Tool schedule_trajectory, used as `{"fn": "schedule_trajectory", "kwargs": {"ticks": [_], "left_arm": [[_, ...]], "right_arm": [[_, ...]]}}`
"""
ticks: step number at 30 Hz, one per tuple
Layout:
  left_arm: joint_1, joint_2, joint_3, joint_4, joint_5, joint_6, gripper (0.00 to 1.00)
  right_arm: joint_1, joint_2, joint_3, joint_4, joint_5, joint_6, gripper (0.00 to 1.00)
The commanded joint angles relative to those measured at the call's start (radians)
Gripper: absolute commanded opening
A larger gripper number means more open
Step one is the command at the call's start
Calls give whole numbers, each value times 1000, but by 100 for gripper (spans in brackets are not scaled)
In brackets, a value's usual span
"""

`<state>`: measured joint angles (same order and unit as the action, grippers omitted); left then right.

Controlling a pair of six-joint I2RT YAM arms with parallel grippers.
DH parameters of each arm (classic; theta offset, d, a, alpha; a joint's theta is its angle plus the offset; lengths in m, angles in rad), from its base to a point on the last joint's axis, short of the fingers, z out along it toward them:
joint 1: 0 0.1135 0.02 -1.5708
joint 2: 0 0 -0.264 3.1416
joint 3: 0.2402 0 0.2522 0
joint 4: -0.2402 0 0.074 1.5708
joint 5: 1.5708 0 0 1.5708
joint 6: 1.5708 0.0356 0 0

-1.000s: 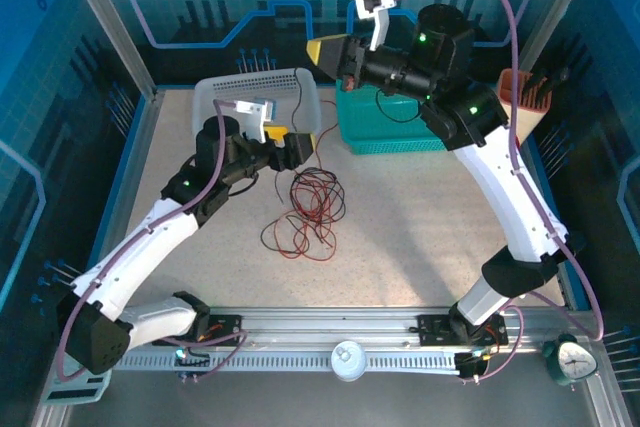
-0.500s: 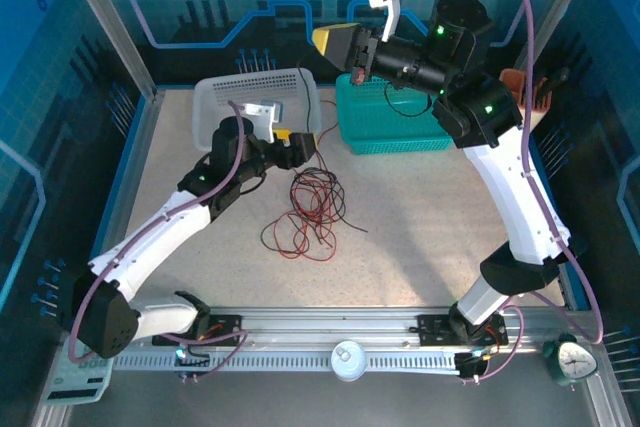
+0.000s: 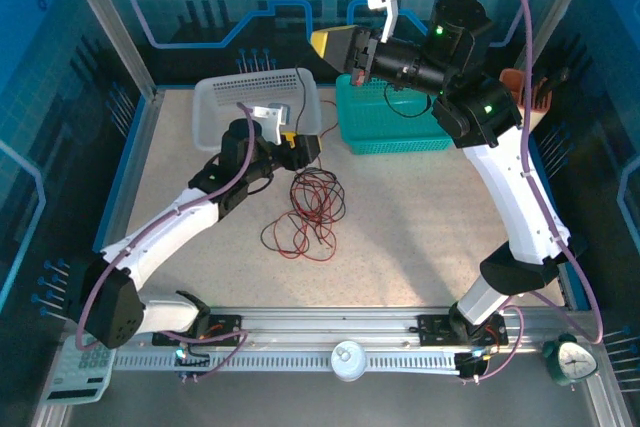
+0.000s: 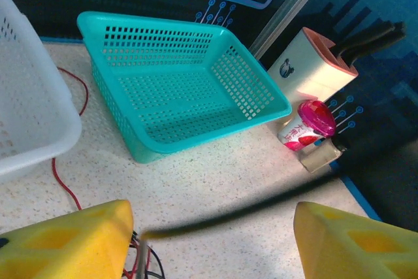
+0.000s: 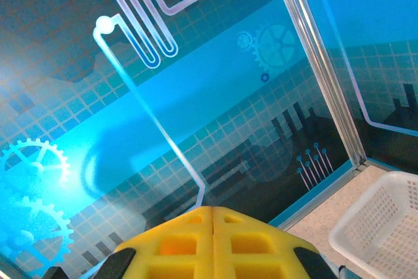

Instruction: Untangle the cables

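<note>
Between the yellow fingers [image 4: 72, 243] of the left gripper [image 4: 215, 246] you have a wide gap, so record the jaws as partly open and closing. One dark, blurred strand crosses that gap in the left wrist view, running from the left finger up toward the right. You cannot tell whether it touches either pad. From above, the left gripper [image 3: 305, 147] appears at the near corner of the white basket [image 3: 250, 77], well above the cables [image 3: 312, 205].

The cables lie as one loose tangle of red and black loops on the table [image 3: 430, 232], between the two arms and nearer the left one. A single red strand [image 4: 62, 174] runs along the foot of the white basket [image 4: 32, 115].

The right gripper [image 3: 328, 44] is raised well above the table, over the gap between the two baskets, pointing left. Its pads [image 5: 176, 240] are pressed flush together with no gap. You cannot tell whether a wire is pinched there. A thin black strand [image 3: 400, 110] loops over the teal basket [image 3: 390, 139] below that wrist.

Beyond the teal basket [image 4: 176, 142] stand a knife block [image 4: 313, 63] and a pink-capped bottle [image 4: 307, 125].
</note>
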<state>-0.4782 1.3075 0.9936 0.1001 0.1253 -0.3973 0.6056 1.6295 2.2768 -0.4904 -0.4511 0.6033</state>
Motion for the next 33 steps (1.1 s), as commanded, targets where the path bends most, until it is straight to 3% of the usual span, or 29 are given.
{"fn": "schedule_trajectory", "kwargs": {"ticks": [1,8,17,25,30,33], "left_arm": [[-8,17,3,38,16,-13,59],[-7,8,10,40,-10,-30,38],[-7,-42,42,5,-98,-37,1],[7,-61,149,-58,-217,13,0],[62,-6,263,-114,-276,50,0],[99,25,312,-118,-301,85,0]], "right_arm": [[-14,-6,-19,28,-17,13,0],[-62,-72,-150,90,-15,40,0],[-181,-203,-455,242,-22,131,0],[-228,-319,-816,344,0,176,0],[-228,-383,-996,364,39,179,54],[-227,-429,-1042,319,89,141,66]]}}
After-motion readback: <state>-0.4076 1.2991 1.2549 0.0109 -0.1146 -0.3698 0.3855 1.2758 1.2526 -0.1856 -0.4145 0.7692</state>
